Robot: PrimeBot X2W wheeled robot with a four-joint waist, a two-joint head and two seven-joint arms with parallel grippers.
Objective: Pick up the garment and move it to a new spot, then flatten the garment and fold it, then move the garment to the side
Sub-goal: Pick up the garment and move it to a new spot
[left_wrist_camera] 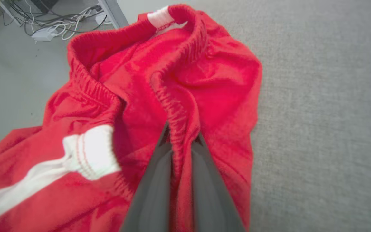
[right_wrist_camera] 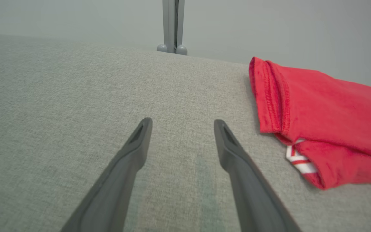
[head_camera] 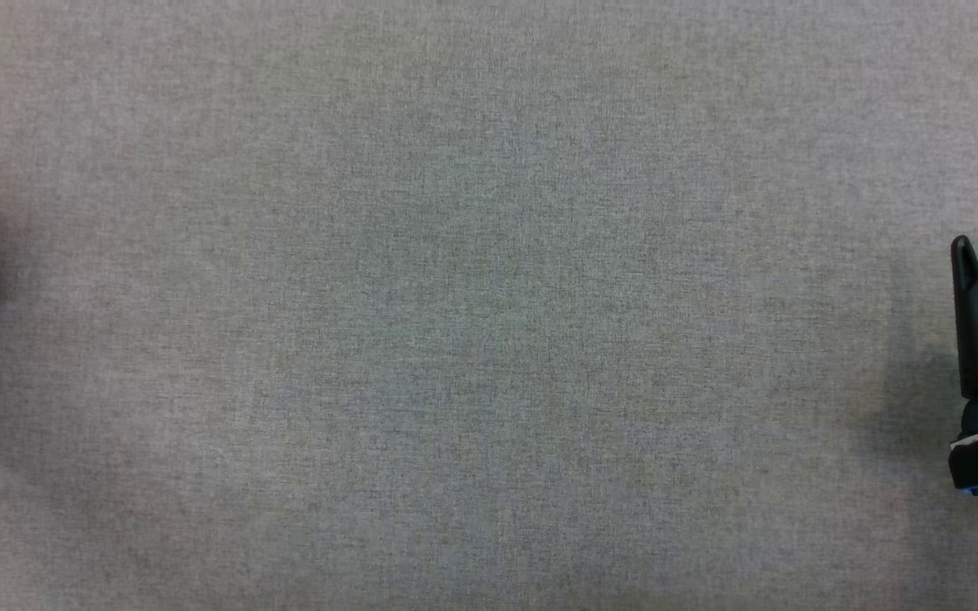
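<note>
Garment (left_wrist_camera: 224,83), left wrist view: red plush cloth, bunched in loose folds on the desk.
Waistband (left_wrist_camera: 85,80): gathered elastic, standing open in a loop; one fold of it runs down between the two dark fingers.
Left end effector (left_wrist_camera: 183,135): fingers drawn close together, pinching that fold of the waistband.
White stripe (left_wrist_camera: 18,193): runs along the red cloth at lower left and ends in a white ribbed patch at the waistband.
Desk (left_wrist_camera: 327,129): grey woven covering, to the right of the garment.
Floor (left_wrist_camera: 8,71): grey, at upper left, with a tangle of cables (left_wrist_camera: 60,25) beside a grey leg (left_wrist_camera: 114,13).
Right end effector (right_wrist_camera: 180,124), right wrist view: fingers spread wide, nothing between them, above the desk.
Garment, right wrist view: lies on the desk at the right, near the far edge, well apart from the right fingers. A stitched hem faces the camera, and red-and-white trim (right_wrist_camera: 299,159) shows under the fold.
Post (right_wrist_camera: 173,25): grey upright beyond the desk's far edge.
Garment, head view: thin red strip at the left edge, in the upper half.
Left end effector, head view: a blue part of its body at the left edge, just below the red strip.
Right end effector, head view: at the right edge, one dark finger pointing up the view, with a faint shadow on the desk beside it.
</note>
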